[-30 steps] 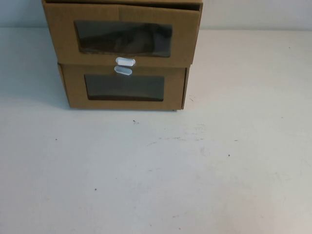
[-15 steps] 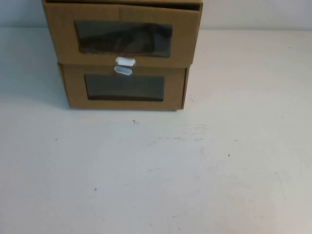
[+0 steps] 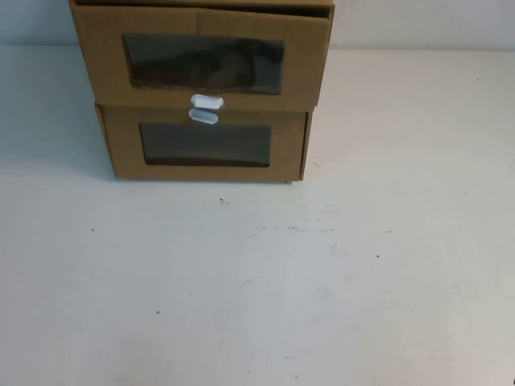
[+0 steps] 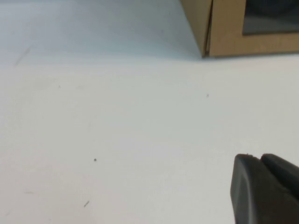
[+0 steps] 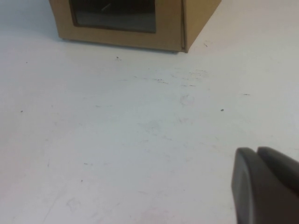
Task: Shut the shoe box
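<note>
High view
Bench: pale and scuffed [image 3: 322,281], running back to a light wall.
Shoe box: upper of two stacked cardboard boxes [image 3: 201,56] at the far edge, left of the middle; its windowed front overhangs the lower box [image 3: 205,149], so I judge it pulled out and not yet closed.
Tabs: shoe box's white tab [image 3: 207,101] at the bottom of its front, almost touching the lower box's tab [image 3: 203,117] at the top of its front; probably the pulls.
Hands: neither shows, so both arms are well back from the boxes.

Left wrist view
Left hand: dark tip [image 4: 266,189] low over bare bench, holding and touching nothing; whether spread or pressed together, I cannot tell.
Lower box: a front corner [image 4: 252,28] well apart from the hand.

Right wrist view
Right hand: dark tip [image 5: 266,186] over bare bench, empty; its opening I cannot tell.
Lower box: front and right corner [image 5: 135,23] well ahead, likely the approach side.
</note>
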`<action>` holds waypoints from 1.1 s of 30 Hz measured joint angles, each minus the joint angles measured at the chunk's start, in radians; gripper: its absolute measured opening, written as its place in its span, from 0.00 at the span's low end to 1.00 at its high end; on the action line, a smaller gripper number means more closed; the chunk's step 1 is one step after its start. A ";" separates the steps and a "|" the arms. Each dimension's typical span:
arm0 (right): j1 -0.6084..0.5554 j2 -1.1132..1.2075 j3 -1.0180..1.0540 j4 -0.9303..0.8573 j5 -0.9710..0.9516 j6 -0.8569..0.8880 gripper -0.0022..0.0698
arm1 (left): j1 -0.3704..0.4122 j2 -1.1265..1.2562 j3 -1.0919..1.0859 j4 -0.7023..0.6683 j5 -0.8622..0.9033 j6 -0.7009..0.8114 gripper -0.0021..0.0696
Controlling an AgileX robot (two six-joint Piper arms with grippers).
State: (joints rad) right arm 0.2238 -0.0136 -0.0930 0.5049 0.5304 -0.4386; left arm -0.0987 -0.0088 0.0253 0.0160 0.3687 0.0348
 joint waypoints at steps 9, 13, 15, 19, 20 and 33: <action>0.000 0.000 0.000 0.036 0.020 0.000 0.01 | 0.000 0.000 0.002 0.006 0.017 0.034 0.03; 0.000 0.000 0.000 0.042 0.027 0.000 0.01 | 0.000 0.000 0.002 0.006 0.017 0.035 0.03; 0.000 0.000 0.000 0.044 0.030 0.000 0.01 | 0.000 0.000 0.002 0.006 0.017 0.035 0.03; 0.000 0.000 0.000 0.046 0.031 0.000 0.01 | 0.000 0.000 0.002 0.006 0.017 0.035 0.03; 0.000 0.000 0.000 0.046 0.031 0.000 0.01 | 0.000 0.000 0.002 0.006 0.017 0.035 0.03; 0.000 0.000 0.000 0.042 0.030 0.000 0.01 | 0.000 -0.002 0.002 0.006 0.017 0.037 0.03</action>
State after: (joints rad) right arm 0.2238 -0.0136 -0.0930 0.5466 0.5606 -0.4386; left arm -0.0987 -0.0106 0.0269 0.0224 0.3861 0.0721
